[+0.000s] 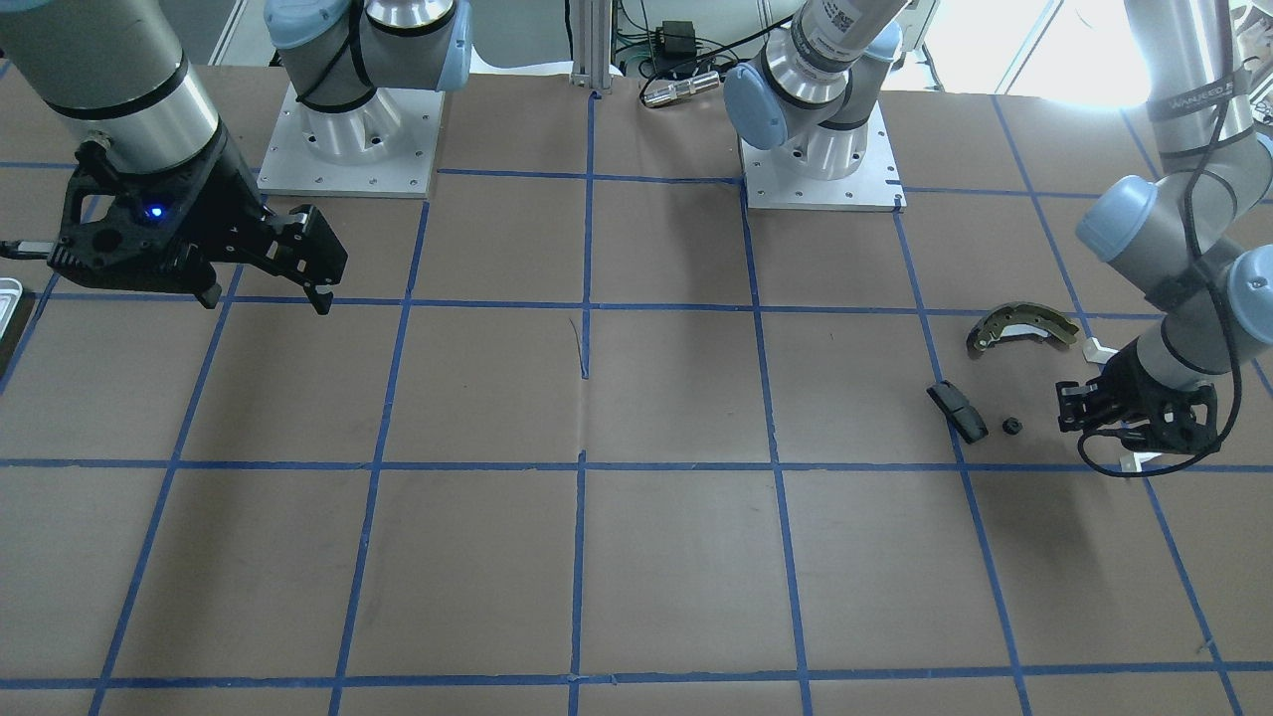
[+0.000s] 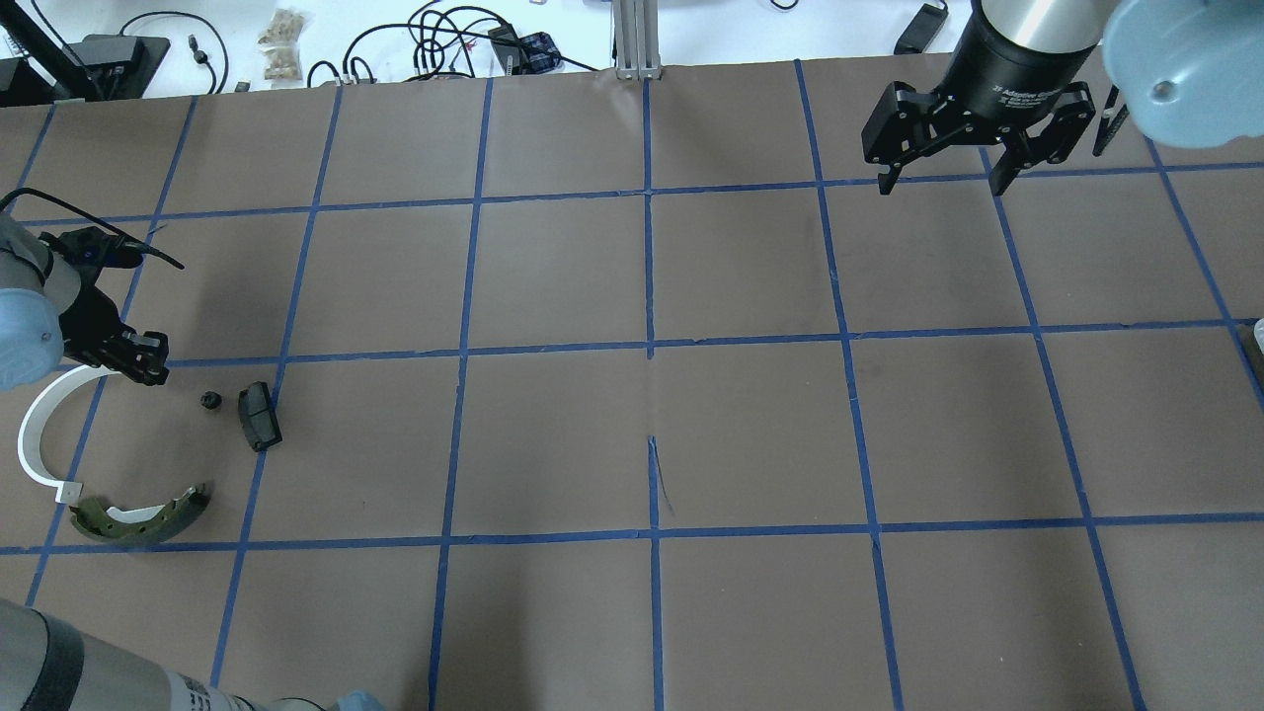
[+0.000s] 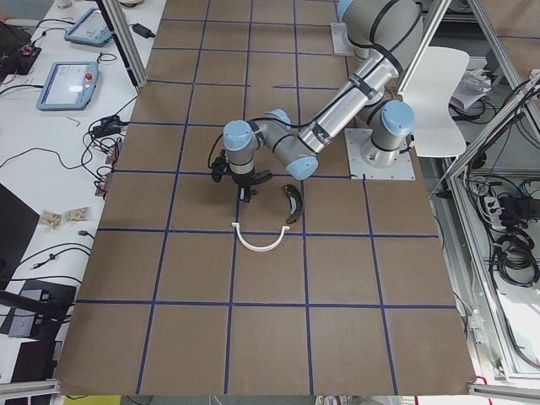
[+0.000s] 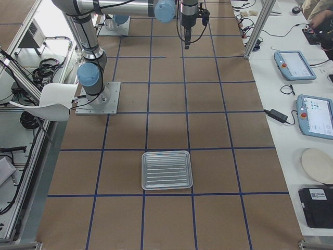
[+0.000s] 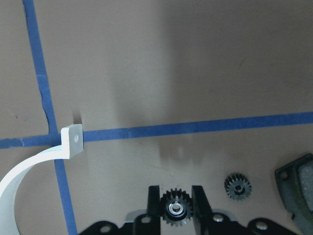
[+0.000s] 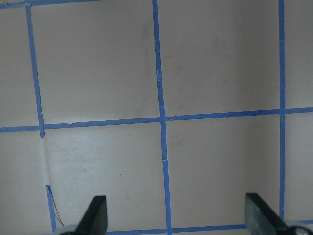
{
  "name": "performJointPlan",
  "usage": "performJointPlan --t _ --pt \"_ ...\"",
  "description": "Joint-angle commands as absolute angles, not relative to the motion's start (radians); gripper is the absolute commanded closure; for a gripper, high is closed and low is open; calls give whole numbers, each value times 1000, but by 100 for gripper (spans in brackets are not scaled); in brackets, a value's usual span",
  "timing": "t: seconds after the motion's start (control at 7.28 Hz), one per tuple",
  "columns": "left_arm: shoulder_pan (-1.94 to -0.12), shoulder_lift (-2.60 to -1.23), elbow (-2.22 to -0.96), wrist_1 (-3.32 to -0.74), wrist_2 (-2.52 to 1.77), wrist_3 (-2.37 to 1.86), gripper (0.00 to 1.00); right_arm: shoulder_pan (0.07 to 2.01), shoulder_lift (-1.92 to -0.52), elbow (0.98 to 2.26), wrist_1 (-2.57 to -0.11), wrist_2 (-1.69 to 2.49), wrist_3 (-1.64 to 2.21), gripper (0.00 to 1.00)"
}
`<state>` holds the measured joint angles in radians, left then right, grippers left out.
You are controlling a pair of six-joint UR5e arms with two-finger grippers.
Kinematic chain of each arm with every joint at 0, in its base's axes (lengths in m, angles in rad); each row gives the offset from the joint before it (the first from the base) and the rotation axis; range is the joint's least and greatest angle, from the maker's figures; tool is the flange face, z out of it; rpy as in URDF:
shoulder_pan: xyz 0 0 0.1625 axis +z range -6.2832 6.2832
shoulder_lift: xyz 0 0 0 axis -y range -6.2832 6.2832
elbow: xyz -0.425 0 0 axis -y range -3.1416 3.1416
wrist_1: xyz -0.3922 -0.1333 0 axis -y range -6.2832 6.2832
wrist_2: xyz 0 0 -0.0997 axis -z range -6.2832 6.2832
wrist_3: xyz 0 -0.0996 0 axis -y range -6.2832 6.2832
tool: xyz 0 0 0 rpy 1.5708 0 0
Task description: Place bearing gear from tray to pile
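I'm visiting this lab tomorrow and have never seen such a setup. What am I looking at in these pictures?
This is a two-armed robot at a brown table taped with a blue grid. Six cameras look at once: one from above and behind the robot, one facing it, one at each table end, and one on each wrist. The left claw is shut on a small black gear, best seen from its wrist camera. Beside it lie a second gear, a black pad, an olive brake shoe and a white plastic arc. The right claw hangs open, holding nothing. A silvery tray sits towards the table's other end.
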<state>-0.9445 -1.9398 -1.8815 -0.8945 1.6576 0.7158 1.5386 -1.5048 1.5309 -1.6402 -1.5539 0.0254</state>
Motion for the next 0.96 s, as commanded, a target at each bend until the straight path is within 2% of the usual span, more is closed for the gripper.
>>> performJointPlan --t 0.0,0.14,0.27,0.41,0.82 --pt "-943 -1950 -1891 -893 1657 716 85 1539 -1505 1531 -1640 -1554 25 0" --pt "-943 -1948 -1901 -890 1657 709 68 1539 -1505 1531 -1640 -1554 26 0" --pt "-943 -1951 -1907 -865 1655 703 41 1539 -1505 1531 -1640 -1554 25 0" --pt "-943 -1945 -1905 -864 1651 703 0 1539 -1505 1531 -1640 -1554 26 0" --pt "-979 -1890 -1888 -914 1654 680 0 1539 -1505 1531 -1640 -1554 26 0"
